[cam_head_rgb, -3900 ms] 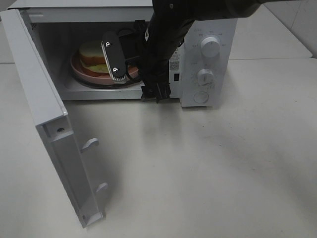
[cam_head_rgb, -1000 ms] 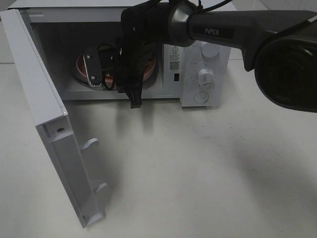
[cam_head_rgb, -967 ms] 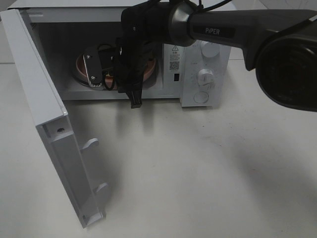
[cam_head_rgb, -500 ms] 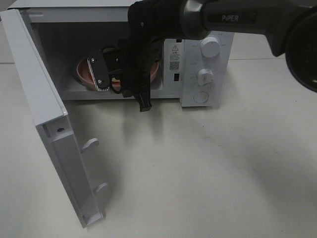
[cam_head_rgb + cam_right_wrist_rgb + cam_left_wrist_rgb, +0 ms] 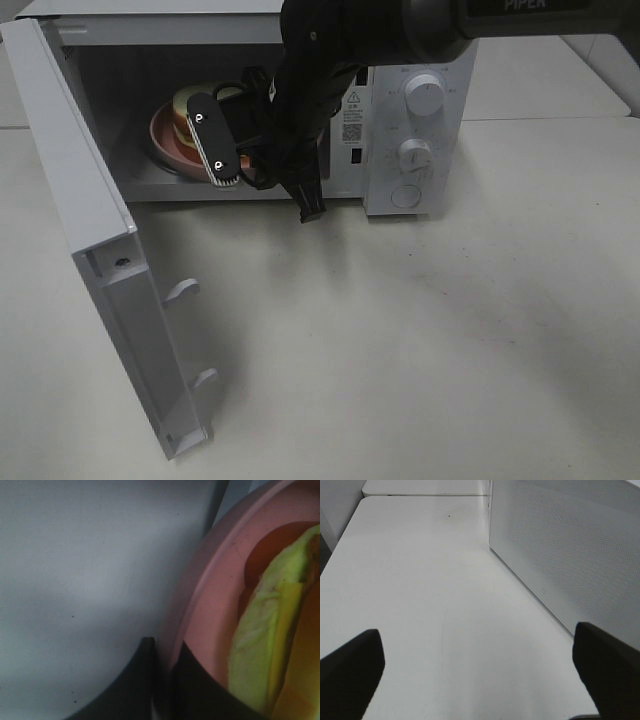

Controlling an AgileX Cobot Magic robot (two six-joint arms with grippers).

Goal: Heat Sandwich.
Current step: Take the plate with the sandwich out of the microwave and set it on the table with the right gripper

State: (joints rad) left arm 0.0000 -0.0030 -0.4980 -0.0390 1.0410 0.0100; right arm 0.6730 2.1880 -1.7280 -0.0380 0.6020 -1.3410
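Observation:
The sandwich point(image 5: 188, 102), white bread over a yellow-green layer point(image 5: 260, 630), lies on a round pink plate point(image 5: 162, 135) inside the open microwave point(image 5: 400, 60). My right gripper point(image 5: 167, 680) reaches into the cavity and is shut on the plate's near rim point(image 5: 200, 595), one dark finger point(image 5: 142, 685) on each side of it. In the high view the black wrist hides that grip. My left gripper point(image 5: 480, 675) hangs open over bare table beside the microwave's perforated side wall point(image 5: 570, 545), holding nothing.
The microwave door point(image 5: 90, 230) swings wide open toward the front left, with its latches point(image 5: 183, 290) sticking out. Two knobs point(image 5: 424, 95) and a button sit on the right-hand panel. The white table point(image 5: 420, 340) stretches out in front.
My right arm has swung to the right and slightly toward the front, still gripping the plate. The sandwich, hidden behind the wrist before, now shows at the back left.

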